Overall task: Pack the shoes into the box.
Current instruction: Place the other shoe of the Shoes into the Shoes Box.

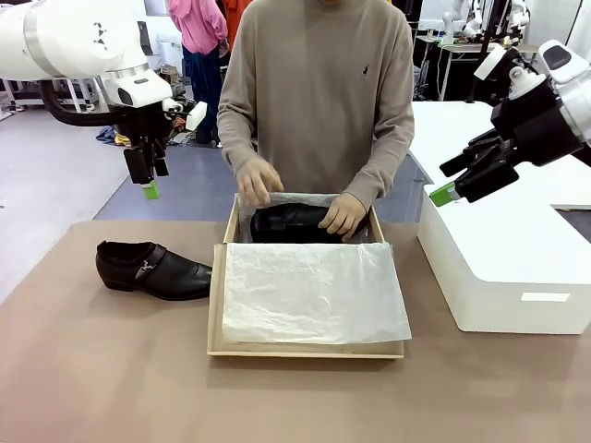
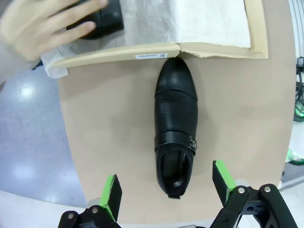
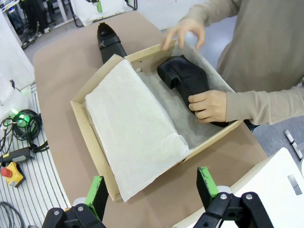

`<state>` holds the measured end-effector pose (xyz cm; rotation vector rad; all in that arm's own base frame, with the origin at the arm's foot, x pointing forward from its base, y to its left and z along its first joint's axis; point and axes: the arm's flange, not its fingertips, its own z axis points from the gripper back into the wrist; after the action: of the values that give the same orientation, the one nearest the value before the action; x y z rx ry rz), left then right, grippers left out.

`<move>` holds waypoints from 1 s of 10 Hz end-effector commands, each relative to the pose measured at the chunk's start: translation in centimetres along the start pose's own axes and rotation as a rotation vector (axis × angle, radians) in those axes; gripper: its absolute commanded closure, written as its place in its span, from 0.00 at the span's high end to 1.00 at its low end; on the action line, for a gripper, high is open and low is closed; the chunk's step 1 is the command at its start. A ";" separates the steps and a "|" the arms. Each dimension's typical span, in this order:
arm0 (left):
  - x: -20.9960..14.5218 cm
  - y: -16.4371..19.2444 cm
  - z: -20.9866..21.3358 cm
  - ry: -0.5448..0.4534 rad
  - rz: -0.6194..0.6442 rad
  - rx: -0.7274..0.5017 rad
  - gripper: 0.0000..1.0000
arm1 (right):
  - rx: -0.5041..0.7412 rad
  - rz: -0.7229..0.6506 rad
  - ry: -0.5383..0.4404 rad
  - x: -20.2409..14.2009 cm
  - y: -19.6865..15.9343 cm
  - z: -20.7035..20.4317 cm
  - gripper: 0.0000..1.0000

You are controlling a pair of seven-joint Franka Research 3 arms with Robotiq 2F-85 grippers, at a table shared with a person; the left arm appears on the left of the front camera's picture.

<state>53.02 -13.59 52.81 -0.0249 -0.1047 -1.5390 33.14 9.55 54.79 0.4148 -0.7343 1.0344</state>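
Observation:
One glossy black shoe (image 1: 152, 269) with a metal buckle lies on the table left of the tan box (image 1: 215, 305), its toe touching the box side (image 2: 175, 137). The other shoe (image 1: 288, 222) lies in the far end of the box (image 3: 83, 121) on white tissue, and one of the person's hands (image 1: 343, 214) rests on it (image 3: 185, 78). A sheet of tissue paper (image 1: 312, 293) covers the near half of the box. My left gripper (image 1: 148, 175) hangs open high above the loose shoe (image 2: 166, 190). My right gripper (image 1: 462, 180) hovers open to the right of the box (image 3: 149, 187).
A large white rectangular block (image 1: 503, 249) stands on the table right of the box, under my right arm. The brown tabletop (image 1: 111, 369) is bare at the front. Cables and a red button unit (image 3: 12, 173) lie off the table's edge.

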 end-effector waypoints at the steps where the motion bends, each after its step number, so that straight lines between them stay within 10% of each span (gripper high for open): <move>1: -0.3 0.0 0.3 0.000 0.003 0.003 1.00 | 0.014 0.014 -0.024 0.0 -0.3 -0.1 1.00; 10: -7.6 0.0 -4.7 0.046 0.050 0.021 1.00 | 0.014 0.014 -0.024 0.0 -0.3 -0.1 1.00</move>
<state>53.60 -7.07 48.45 0.0123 -0.0758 -1.4650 33.14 9.55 54.79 0.4148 -0.7342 1.0343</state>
